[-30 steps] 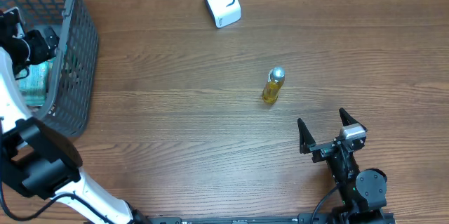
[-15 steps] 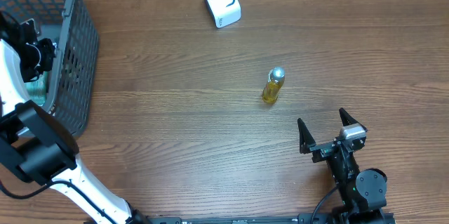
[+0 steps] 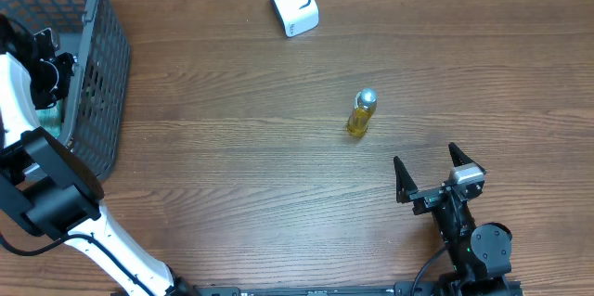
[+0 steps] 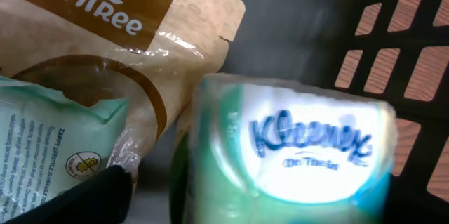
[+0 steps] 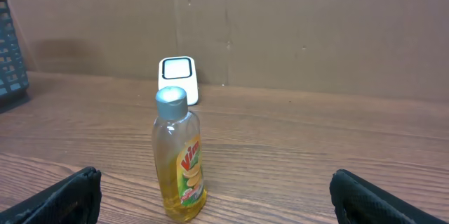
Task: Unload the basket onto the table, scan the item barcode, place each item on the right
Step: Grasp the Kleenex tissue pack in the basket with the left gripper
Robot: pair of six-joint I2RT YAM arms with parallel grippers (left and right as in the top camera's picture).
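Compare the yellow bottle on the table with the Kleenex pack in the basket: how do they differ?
The bottle stands upright on the open table; the Kleenex pack sits inside the basket beside a brown pouch. The bottle is clear, with yellow liquid and a silver cap; the Kleenex pack is a white and teal wrapped bundle. Both carry printed branding.

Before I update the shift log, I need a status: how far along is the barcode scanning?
Done: nothing certain. A yellow bottle stands on the table; whether it was scanned I cannot tell. In hand: the left tool is down in the basket, open over a Kleenex pack, not gripping it. Left: grasp it, lift it out, show its barcode to the white scanner. The right tool is open and empty.
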